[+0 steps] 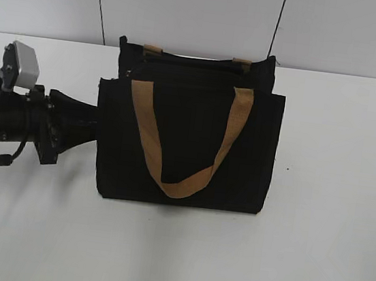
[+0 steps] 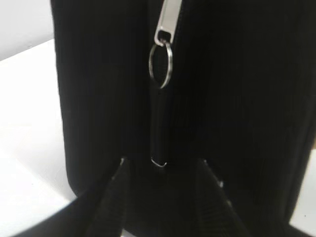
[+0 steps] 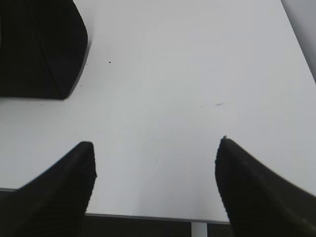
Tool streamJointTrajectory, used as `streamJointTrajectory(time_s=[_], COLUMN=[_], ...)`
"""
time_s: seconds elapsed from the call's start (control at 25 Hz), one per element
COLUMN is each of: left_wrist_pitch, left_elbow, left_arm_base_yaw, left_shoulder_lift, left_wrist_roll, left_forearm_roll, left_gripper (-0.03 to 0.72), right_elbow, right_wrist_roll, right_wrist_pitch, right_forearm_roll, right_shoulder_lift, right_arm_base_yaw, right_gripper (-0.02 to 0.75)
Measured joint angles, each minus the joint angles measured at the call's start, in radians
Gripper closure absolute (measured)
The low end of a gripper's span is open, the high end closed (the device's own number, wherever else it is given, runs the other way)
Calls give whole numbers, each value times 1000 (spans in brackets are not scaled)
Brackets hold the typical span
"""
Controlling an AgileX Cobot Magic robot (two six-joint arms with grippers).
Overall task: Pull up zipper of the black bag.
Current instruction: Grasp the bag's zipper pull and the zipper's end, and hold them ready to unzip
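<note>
A white worktop (image 1: 325,253) against a pale wall carries the black bag (image 1: 187,147) standing upright near its centre, tan handle (image 1: 186,140) draped down the front, with bare surface open in front and to the right. The left gripper (image 2: 160,197) reaches in level from the left against the bag's side edge, where the zipper (image 2: 167,22), a silver tab with a ring (image 2: 161,64) below it, hangs just ahead of its half-open jaws. The right gripper (image 3: 155,187) hovers over bare worktop near the edge, jaws wide and empty, the bag's corner at upper left.
</note>
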Motion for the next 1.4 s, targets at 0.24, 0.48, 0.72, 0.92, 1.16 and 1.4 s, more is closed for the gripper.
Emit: streamJointTrajectory(time_s=[0.24, 0.48, 0.72, 0.92, 1.16, 1.4], left_wrist_pitch=[-27, -39, -43, -41, 47, 221], left_elbow=[-58, -116, -130, -132, -115, -56], left_arm_base_yaw=[-9, -66, -88, -89, -89, -90], left_shoulder_lift=[71, 134, 151, 151, 98, -68], left_wrist_roll=[0, 0, 0, 0, 0, 0], left_forearm_roll=[14, 8, -95, -70, -91, -195], left_gripper=[335, 335, 393, 636, 659, 659], right_elbow=[0, 0, 0, 0, 0, 0], right_wrist_roll=[0, 0, 0, 0, 0, 0], right_wrist_pitch=[0, 0, 0, 0, 0, 0], right_forearm_roll=[0, 0, 0, 0, 0, 0], right_shoulder_lift=[0, 0, 0, 0, 0, 0], right_arm_base_yaw=[0, 0, 0, 0, 0, 0], right_gripper=[160, 160, 160, 160, 160, 160])
